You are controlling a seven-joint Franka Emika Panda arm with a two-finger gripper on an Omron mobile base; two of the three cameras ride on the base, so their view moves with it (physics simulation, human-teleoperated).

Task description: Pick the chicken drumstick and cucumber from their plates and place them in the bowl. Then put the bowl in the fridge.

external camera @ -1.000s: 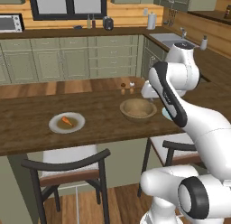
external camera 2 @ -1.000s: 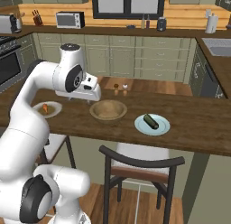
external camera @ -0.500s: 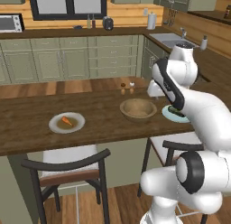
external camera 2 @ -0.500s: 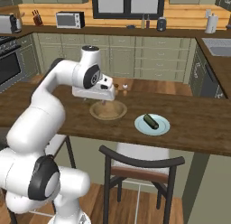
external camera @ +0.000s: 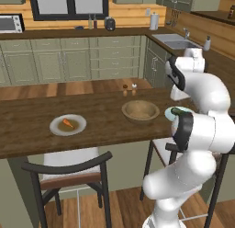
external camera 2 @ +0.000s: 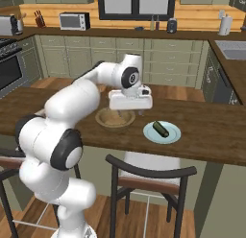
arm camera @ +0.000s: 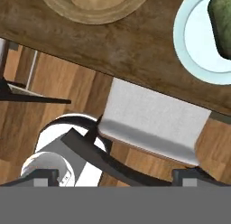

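Observation:
The chicken drumstick (external camera: 68,123) lies on a pale plate (external camera: 55,128) at the counter's left. The wooden bowl (external camera: 140,110) (external camera 2: 103,119) (arm camera: 94,6) stands mid-counter and looks empty. To its right the dark green cucumber (external camera 2: 161,128) (external camera: 176,111) (arm camera: 222,24) rests on a light blue plate (external camera 2: 174,135) (arm camera: 189,47). My gripper (external camera 2: 130,109) (arm camera: 115,175) hovers in front of the counter, above the chair, short of the cucumber plate, pointing down. It is open wide with nothing between its fingertips (arm camera: 40,175). The fridge is out of view.
Two small shakers (external camera: 129,89) stand behind the bowl. A dark-framed chair with a white seat (external camera 2: 149,167) (arm camera: 153,123) sits under the counter's front edge below the cucumber plate, and another chair (external camera: 69,169) stands below the drumstick plate.
The arm has swung right, carrying the gripper from the bowl's left side across it toward the cucumber plate. The jaws have stayed open. Nothing on the counter has moved.

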